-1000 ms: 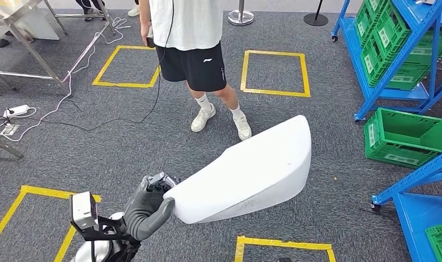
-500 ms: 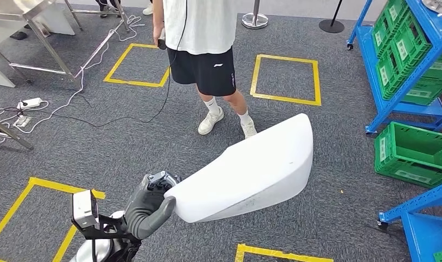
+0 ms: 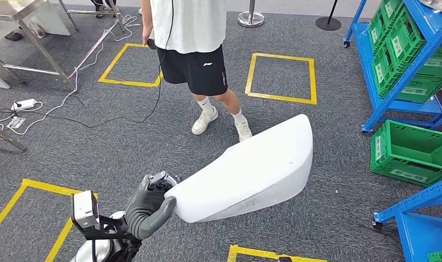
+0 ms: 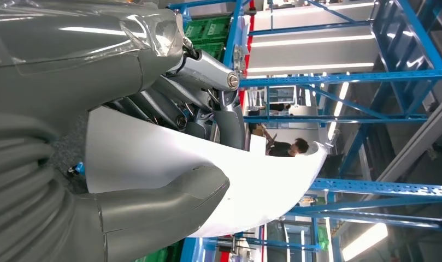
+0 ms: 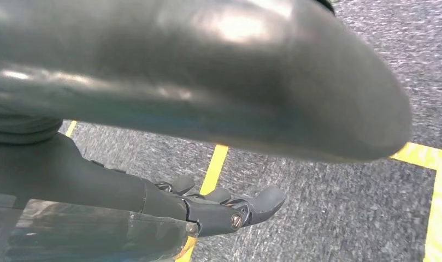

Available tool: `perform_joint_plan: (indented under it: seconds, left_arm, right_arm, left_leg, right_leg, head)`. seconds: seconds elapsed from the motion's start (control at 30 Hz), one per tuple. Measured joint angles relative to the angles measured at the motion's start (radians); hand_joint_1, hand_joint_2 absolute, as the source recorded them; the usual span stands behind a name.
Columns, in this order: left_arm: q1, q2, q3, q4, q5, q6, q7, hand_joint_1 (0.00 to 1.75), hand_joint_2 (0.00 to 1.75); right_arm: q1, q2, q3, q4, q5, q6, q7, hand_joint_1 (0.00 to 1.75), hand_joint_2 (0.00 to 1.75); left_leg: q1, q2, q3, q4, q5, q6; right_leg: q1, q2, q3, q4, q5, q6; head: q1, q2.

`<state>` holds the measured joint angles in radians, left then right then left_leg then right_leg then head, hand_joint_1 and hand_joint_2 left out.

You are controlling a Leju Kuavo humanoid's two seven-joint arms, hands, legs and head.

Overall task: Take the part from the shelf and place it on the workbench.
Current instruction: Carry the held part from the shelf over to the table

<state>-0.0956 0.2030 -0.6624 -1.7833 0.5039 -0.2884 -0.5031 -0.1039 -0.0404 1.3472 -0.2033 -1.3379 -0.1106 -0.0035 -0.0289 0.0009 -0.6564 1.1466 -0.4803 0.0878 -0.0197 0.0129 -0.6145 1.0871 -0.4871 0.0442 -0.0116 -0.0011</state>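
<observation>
The part (image 3: 251,172) is a large, smooth white curved shell, held out above the grey carpet in front of me in the head view. My left hand (image 3: 150,204) grips its near narrow end, with the thumb under the edge and the fingers over the top. In the left wrist view the same white part (image 4: 153,158) lies between the grey thumb and the dark fingers (image 4: 207,109) of my left hand (image 4: 169,180). My right hand (image 5: 218,210) hangs low over the carpet, fingers loosely apart and holding nothing.
A person (image 3: 191,49) in a white shirt and black shorts stands close ahead. A blue shelf (image 3: 404,43) with green crates is at the right, with a green crate (image 3: 412,153) on the floor. Cables and a power strip (image 3: 22,103) lie at the left by metal table legs (image 3: 38,38).
The whole picture has swung a little sideways and back, so the camera moved. The person has not shifted their feet. The part stays in my left hand in the same pose.
</observation>
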Motion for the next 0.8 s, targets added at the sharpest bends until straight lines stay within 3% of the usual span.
perform_joint_plan:
  seconds: [0.03, 0.13, 0.2, 0.23, 0.3, 0.33, 0.37, 0.4, 0.47, 0.5, 0.53, 0.63, 0.73, 0.8]
  left_arm:
    - [-0.004, 0.0, 0.0, -0.001, 0.0, 0.0, 0.0, 1.75, 1.75]
    - [-0.009, 0.001, 0.0, -0.004, 0.0, 0.0, 0.001, 1.75, 1.75]
    - [-0.011, 0.0, -0.001, -0.005, 0.0, 0.0, 0.002, 1.75, 1.75]
    - [-0.013, -0.001, -0.001, -0.006, 0.0, 0.0, 0.003, 1.75, 1.75]
    - [-0.016, -0.003, -0.003, -0.004, 0.0, 0.0, 0.006, 1.75, 1.75]
    - [-0.015, -0.004, -0.005, -0.003, 0.0, 0.0, 0.007, 1.75, 1.75]
    - [-0.013, -0.004, -0.006, -0.002, 0.0, 0.0, 0.008, 1.75, 1.75]
    - [-0.012, -0.004, -0.007, -0.001, 0.0, 0.0, 0.009, 1.75, 1.75]
    - [-0.012, -0.004, -0.008, -0.001, 0.0, 0.001, 0.01, 1.75, 1.75]
    - [-0.012, -0.004, -0.008, -0.001, 0.0, 0.002, 0.01, 1.75, 1.75]
    - [-0.012, -0.004, -0.008, -0.001, 0.0, 0.003, 0.011, 1.75, 1.75]
    - [-0.011, -0.002, -0.007, -0.003, 0.0, 0.004, 0.012, 1.75, 1.75]
    - [-0.011, -0.001, -0.007, -0.003, 0.0, 0.006, 0.012, 1.75, 1.75]
    - [-0.011, 0.0, -0.007, -0.003, 0.0, 0.006, 0.012, 1.75, 1.75]
  right_arm:
    - [-0.001, 0.004, -0.001, 0.0, 0.0, 0.001, 0.0, 0.0, 0.0]
    - [-0.002, 0.014, -0.005, 0.0, -0.001, 0.002, 0.0, 0.0, 0.0]
    - [-0.003, 0.014, -0.007, 0.0, -0.001, 0.002, 0.0, 0.0, 0.0]
    - [-0.003, 0.012, -0.008, 0.001, -0.001, 0.002, 0.0, 0.0, 0.0]
    - [-0.004, 0.005, -0.011, 0.002, -0.002, 0.003, 0.0, 0.0, 0.0]
    - [-0.003, 0.002, -0.012, 0.002, -0.003, 0.004, 0.001, 0.0, 0.0]
    - [-0.002, -0.001, -0.013, 0.002, -0.004, 0.005, 0.001, 0.0, 0.0]
    - [-0.002, -0.005, -0.014, 0.003, -0.004, 0.006, 0.002, 0.0, 0.0]
    - [-0.004, -0.009, -0.015, 0.003, -0.004, 0.011, 0.002, 0.0, 0.0]
    - [-0.005, -0.009, -0.016, 0.003, -0.003, 0.014, 0.002, 0.0, 0.0]
    - [-0.007, -0.009, -0.016, 0.003, -0.003, 0.016, 0.002, 0.0, 0.0]
    - [-0.009, -0.008, -0.019, 0.003, -0.002, 0.018, 0.003, 0.0, 0.0]
    - [-0.012, -0.007, -0.023, 0.003, -0.002, 0.018, 0.004, 0.0, 0.0]
    - [-0.013, -0.01, -0.023, 0.003, -0.002, 0.018, 0.004, 0.0, 0.0]
  left_leg:
    - [-0.009, 0.002, 0.02, -0.042, 0.013, 0.006]
    - [-0.024, 0.001, 0.049, -0.1, 0.023, 0.006]
    - [-0.025, 0.001, 0.087, -0.158, 0.047, 0.014]
    - [-0.021, 0.001, 0.103, -0.183, 0.059, 0.021]
    - [-0.015, 0.0, 0.111, -0.197, 0.065, 0.026]
    - [-0.013, -0.001, 0.11, -0.196, 0.064, 0.024]
    - [-0.011, -0.002, 0.108, -0.193, 0.062, 0.02]
    - [-0.007, -0.004, 0.106, -0.187, 0.058, 0.014]
    - [0.005, -0.005, 0.098, -0.159, 0.041, -0.006]
    - [0.007, -0.005, 0.087, -0.136, 0.027, -0.018]
    - [0.009, -0.005, 0.075, -0.114, 0.013, -0.028]
    - [0.012, -0.005, 0.055, -0.08, -0.008, -0.039]
    - [0.022, -0.003, 0.034, -0.025, -0.045, -0.053]
    - [0.029, -0.002, -0.022, 0.09, -0.104, -0.062]
  right_leg:
    - [-0.004, -0.001, 0.002, -0.004, 0.001, 0.001]
    - [-0.017, -0.007, 0.008, -0.02, 0.006, 0.007]
    - [-0.013, -0.011, 0.01, -0.014, 0.002, 0.006]
    - [-0.009, -0.011, -0.001, 0.014, -0.011, 0.002]
    - [-0.007, -0.011, -0.055, 0.115, -0.053, -0.003]
    - [-0.009, -0.011, -0.083, 0.164, -0.068, -0.001]
    - [-0.012, -0.012, -0.1, 0.188, -0.071, 0.007]
    - [-0.016, -0.012, -0.098, 0.176, -0.059, 0.02]
    - [-0.026, -0.014, -0.049, 0.07, -0.01, 0.05]
    - [-0.029, -0.014, -0.024, 0.022, 0.008, 0.059]
    - [-0.03, -0.013, -0.011, -0.003, 0.015, 0.055]
    - [-0.024, -0.007, -0.012, 0.003, 0.008, 0.015]
    - [-0.024, -0.006, -0.01, 0.0, 0.007, 0.004]
    - [-0.019, -0.006, -0.01, -0.001, 0.007, 0.001]
  head:
    - [0.0, 0.0]
    - [-0.001, 0.0]
    - [-0.001, 0.0]
    - [0.0, 0.0]
    - [0.002, 0.0]
    - [0.003, 0.0]
    - [0.003, 0.0]
    - [0.003, 0.0]
    - [0.004, 0.0]
    - [0.006, 0.0]
    - [0.006, 0.0]
    - [0.002, 0.0]
    - [-0.002, 0.0]
    - [-0.004, 0.0]
